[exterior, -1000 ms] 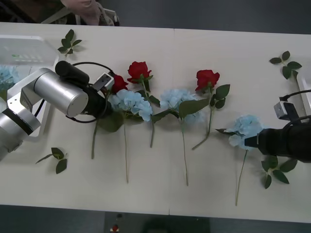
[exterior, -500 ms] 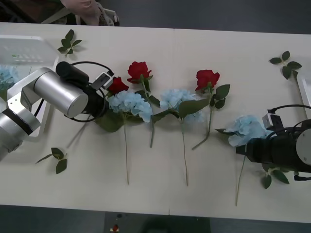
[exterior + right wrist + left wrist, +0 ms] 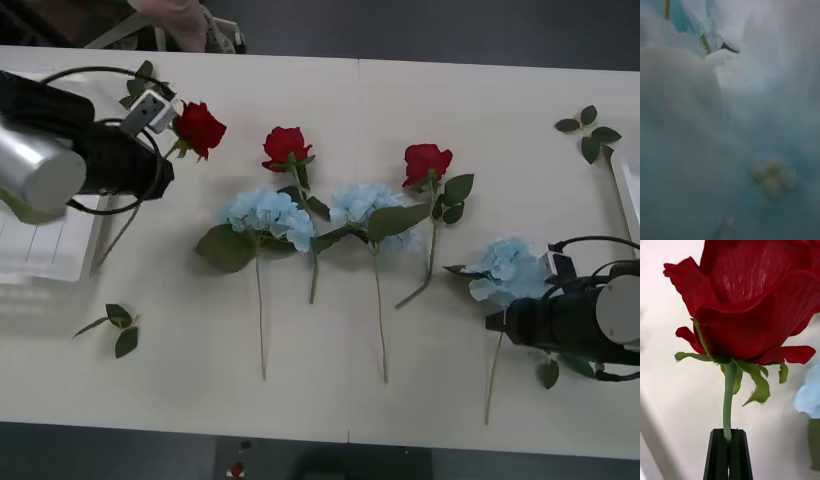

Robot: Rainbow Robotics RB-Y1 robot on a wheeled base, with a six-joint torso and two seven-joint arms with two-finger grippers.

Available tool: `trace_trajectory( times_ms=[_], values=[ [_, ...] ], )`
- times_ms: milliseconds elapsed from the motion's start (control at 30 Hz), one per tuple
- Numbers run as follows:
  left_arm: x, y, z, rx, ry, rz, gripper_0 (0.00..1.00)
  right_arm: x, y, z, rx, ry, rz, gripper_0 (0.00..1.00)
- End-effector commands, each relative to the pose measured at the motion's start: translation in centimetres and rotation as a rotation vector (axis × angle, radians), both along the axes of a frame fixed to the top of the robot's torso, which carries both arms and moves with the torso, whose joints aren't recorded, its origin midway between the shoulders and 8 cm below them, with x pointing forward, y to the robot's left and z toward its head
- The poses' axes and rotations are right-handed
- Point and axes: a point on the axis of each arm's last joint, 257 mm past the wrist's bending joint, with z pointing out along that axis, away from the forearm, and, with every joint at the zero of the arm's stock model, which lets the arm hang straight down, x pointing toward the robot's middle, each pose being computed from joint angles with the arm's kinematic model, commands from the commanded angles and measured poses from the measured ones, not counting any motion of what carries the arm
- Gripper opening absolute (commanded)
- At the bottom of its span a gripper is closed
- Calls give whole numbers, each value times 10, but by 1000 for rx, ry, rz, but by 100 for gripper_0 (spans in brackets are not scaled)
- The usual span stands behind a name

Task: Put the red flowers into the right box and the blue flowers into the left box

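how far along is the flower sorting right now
Early stage. In hand: the left gripper, jaws shut on a red rose's stem, holds it lifted near the left box. The right gripper is at the rightmost blue flower. Left on the table: two roses and three blue flowers.

One red rose [image 3: 200, 128] hangs lifted by its stem; two roses [image 3: 286, 146] and three blue flowers [image 3: 268, 214] lie flat.
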Motion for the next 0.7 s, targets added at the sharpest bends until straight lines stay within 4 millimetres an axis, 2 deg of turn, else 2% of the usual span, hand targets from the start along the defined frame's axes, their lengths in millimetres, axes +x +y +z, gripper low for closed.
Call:
trace_trajectory(
  times_ms=[33,100,133,167,200,267,333,367,400,433,500,600,633,667,700],
  values=[
    [-11,-36,79,-225,-109,-34,0,4,9,-7,-26,-17,54,100],
    [-21,-70,102,-323,-140,-87,0,6,12,-11,-24,-22,57,100],
    [-24,-80,108,-351,-149,-102,0,7,13,-12,-25,-24,60,100],
    [-30,-104,122,-407,-178,-142,0,8,15,-14,-24,-27,59,100],
    [-33,-113,129,-428,-192,-160,0,9,16,-14,-23,-28,62,100],
    [-43,-151,152,-508,-246,-228,0,7,19,-18,-23,-24,63,100],
    [-49,-172,162,-556,-265,-260,0,7,22,-19,-21,-22,68,100],
    [-54,-193,172,-602,-275,-290,0,7,25,-20,-22,-20,71,100],
    [-55,-201,176,-619,-276,-299,0,7,26,-21,-20,-20,74,100],
    [-59,-218,183,-658,-278,-320,0,6,27,-22,-24,-17,74,100],
    [-61,-232,190,-695,-277,-333,0,6,27,-24,-26,-15,74,100],
    [-69,-271,198,-763,-250,-378,0,3,28,-27,-28,-11,76,71],
    [-70,-282,200,-777,-244,-390,0,3,28,-28,-32,-11,77,51],
    [-71,-288,201,-785,-238,-395,0,2,27,-29,-34,-10,76,40],
    [-73,-299,204,-802,-231,-407,0,1,28,-30,-34,-10,78,19]
  ],
)
